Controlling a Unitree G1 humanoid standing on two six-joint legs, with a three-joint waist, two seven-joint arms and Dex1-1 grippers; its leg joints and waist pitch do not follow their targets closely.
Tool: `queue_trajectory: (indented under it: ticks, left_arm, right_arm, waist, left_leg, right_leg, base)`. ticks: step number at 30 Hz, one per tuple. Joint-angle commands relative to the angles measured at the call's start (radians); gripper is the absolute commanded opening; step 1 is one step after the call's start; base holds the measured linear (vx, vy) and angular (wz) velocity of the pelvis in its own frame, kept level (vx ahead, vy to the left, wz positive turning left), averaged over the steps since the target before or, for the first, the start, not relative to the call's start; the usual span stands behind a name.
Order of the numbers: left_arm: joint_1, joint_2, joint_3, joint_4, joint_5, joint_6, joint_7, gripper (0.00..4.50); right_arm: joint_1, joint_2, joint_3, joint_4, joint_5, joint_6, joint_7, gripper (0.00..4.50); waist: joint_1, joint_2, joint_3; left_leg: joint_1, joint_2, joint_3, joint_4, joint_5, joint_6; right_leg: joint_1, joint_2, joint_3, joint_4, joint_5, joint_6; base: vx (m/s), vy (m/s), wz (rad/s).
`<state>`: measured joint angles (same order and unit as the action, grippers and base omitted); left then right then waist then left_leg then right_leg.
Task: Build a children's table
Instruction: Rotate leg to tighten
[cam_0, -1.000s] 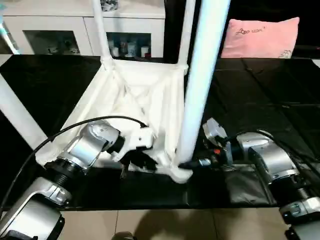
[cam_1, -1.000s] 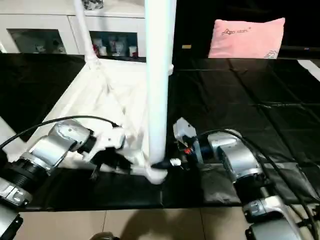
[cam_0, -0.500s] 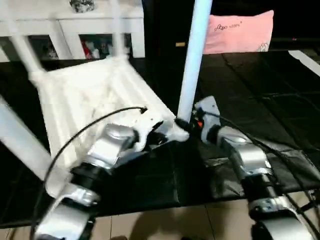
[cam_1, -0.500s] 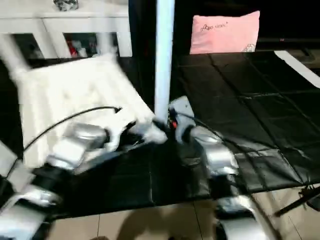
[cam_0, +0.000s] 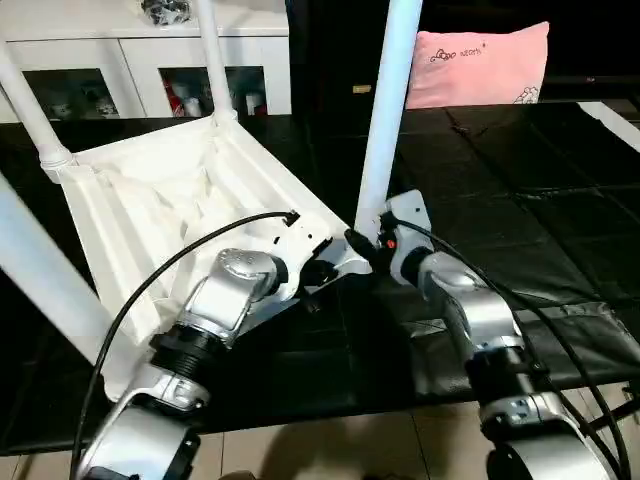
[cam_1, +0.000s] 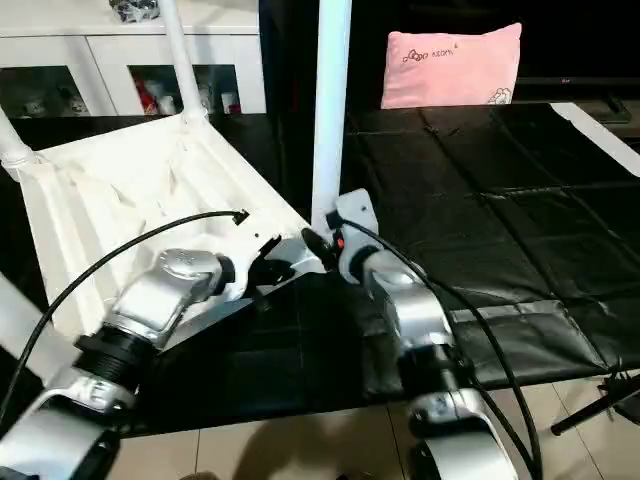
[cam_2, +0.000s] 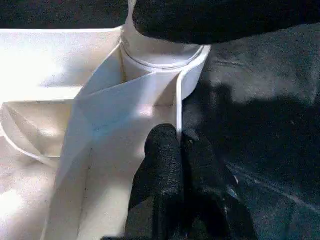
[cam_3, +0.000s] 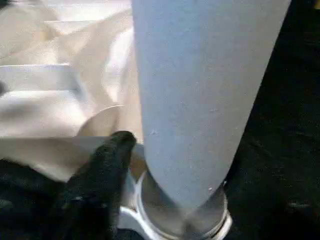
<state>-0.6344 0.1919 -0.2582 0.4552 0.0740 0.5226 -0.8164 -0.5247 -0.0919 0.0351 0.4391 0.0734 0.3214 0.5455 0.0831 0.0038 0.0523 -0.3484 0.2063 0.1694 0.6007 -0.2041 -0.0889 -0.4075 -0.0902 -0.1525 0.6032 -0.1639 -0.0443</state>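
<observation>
Four legs (cam_0: 385, 120) up in the sockets of your tabletop (cam_0: 170, 200), upside down on the black worktop (cam_0: 520, 200), left gripper (cam_2: 175, 150) jaws pinched on its edge rib beside the near socket, right gripper (cam_0: 362, 246) at that leg's base, its jaws' state you cannot tell.

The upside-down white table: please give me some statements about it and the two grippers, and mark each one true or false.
1. The tabletop lies with its ribbed underside facing up. True.
2. The left gripper is shut on the tabletop's rim. True.
3. The pink cushion lies on the tabletop. False: it sits apart, behind the black surface.
4. The leg by the right gripper lies flat. False: it stands upright in a corner socket.
5. A white cabinet stands behind the table. True.
</observation>
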Motion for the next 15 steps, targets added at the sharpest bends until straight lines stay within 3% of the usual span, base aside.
queue_trajectory:
  ticks: [1,8,12,15]
  left_arm:
    - [-0.033,0.011,-0.031,-0.02,-0.004,-0.043,-0.047,0.0]
    - [-0.031,0.115,-0.094,-0.014,-0.015,-0.145,-0.259,0.0]
    - [-0.035,0.15,-0.129,-0.008,-0.016,-0.188,-0.35,0.0]
    - [-0.043,0.183,-0.165,-0.004,-0.02,-0.241,-0.454,0.0]
  right_arm:
    - [0.024,-0.003,0.079,-0.023,0.039,0.017,0.12,3.24]
    - [0.042,-0.169,0.071,-0.067,0.09,-0.023,0.386,3.96]
    - [0.047,-0.237,0.074,-0.085,0.127,-0.042,0.529,4.34]
    - [0.041,-0.327,0.109,-0.098,0.146,-0.037,0.687,4.46]
  waist:
    - [0.006,0.001,-0.073]
    - [0.017,0.006,-0.073]
    - [0.031,0.002,-0.074]
    - [0.045,0.002,-0.075]
  left_leg:
    - [-0.006,0.025,-0.008,-0.065,-0.102,0.068]
    - [-0.002,0.028,-0.007,-0.065,-0.119,0.069]
    - [-0.003,0.031,-0.006,-0.063,-0.108,0.08]
    - [-0.002,0.033,-0.005,-0.062,-0.106,0.091]
  right_leg:
    - [0.071,-0.07,0.069,-0.08,-0.248,-0.119]
    - [0.069,-0.071,0.071,-0.08,-0.264,-0.123]
    - [0.069,-0.071,0.072,-0.075,-0.232,-0.142]
    - [0.071,-0.07,0.072,-0.073,-0.229,-0.143]
  base:
    - [0.0,0.0,0.0]
    - [0.0,0.0,0.0]
    - [0.0,0.0,0.0]
    - [0.0,0.0,0.0]
